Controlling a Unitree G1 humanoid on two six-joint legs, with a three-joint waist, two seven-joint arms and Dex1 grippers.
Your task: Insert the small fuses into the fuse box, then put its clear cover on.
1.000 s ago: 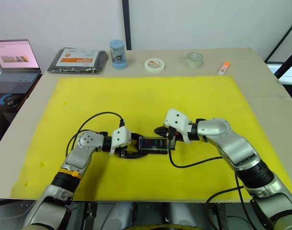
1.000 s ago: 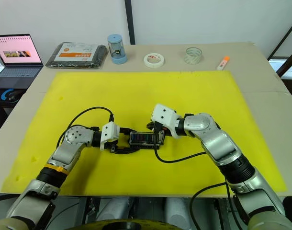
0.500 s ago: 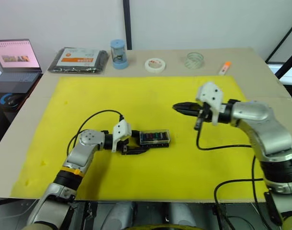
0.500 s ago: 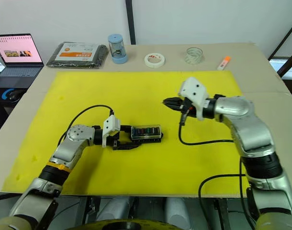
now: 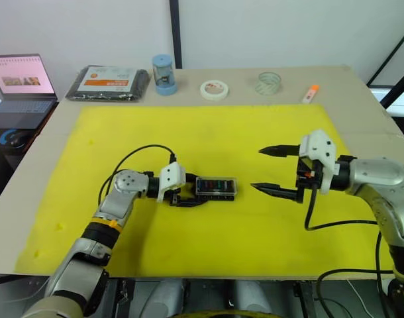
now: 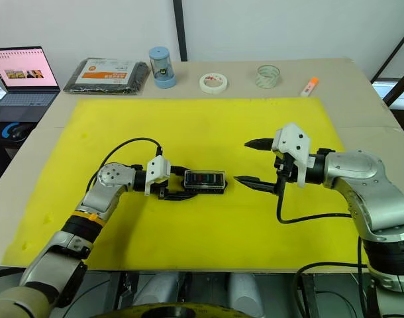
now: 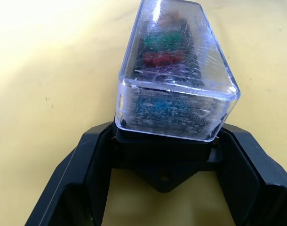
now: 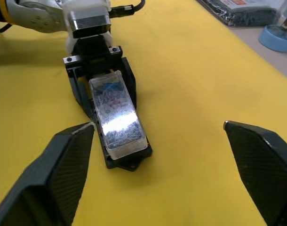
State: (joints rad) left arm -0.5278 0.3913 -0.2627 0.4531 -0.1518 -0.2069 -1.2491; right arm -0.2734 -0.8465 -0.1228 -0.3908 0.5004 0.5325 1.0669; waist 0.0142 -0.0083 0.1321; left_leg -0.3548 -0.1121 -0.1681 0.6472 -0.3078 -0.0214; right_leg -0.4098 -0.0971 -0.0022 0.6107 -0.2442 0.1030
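The black fuse box (image 7: 162, 153) lies on the yellow mat (image 5: 189, 132) with the clear cover (image 7: 181, 70) seated over it. Green, red and blue small fuses (image 7: 161, 57) show through the cover, sitting in the slots. My left gripper (image 5: 185, 197) is shut on the box's left end, one black finger (image 7: 89, 165) on each side of the base. My right gripper (image 5: 258, 169) hovers a short way right of the box, wide open and holding nothing. From the right wrist, the covered box (image 8: 117, 113) lies ahead between the spread fingers (image 8: 70, 160).
Along the table's far edge are a black packet with an orange label (image 5: 108, 82), a blue cylinder (image 5: 163, 75), a white tape roll (image 5: 214, 89), a clear tape roll (image 5: 268, 83) and an orange marker (image 5: 310, 93). A laptop (image 5: 20, 83) sits far left.
My right gripper has drawn back from the fuse box to the right and opened wide from shut. My left gripper has kept its hold on the box.
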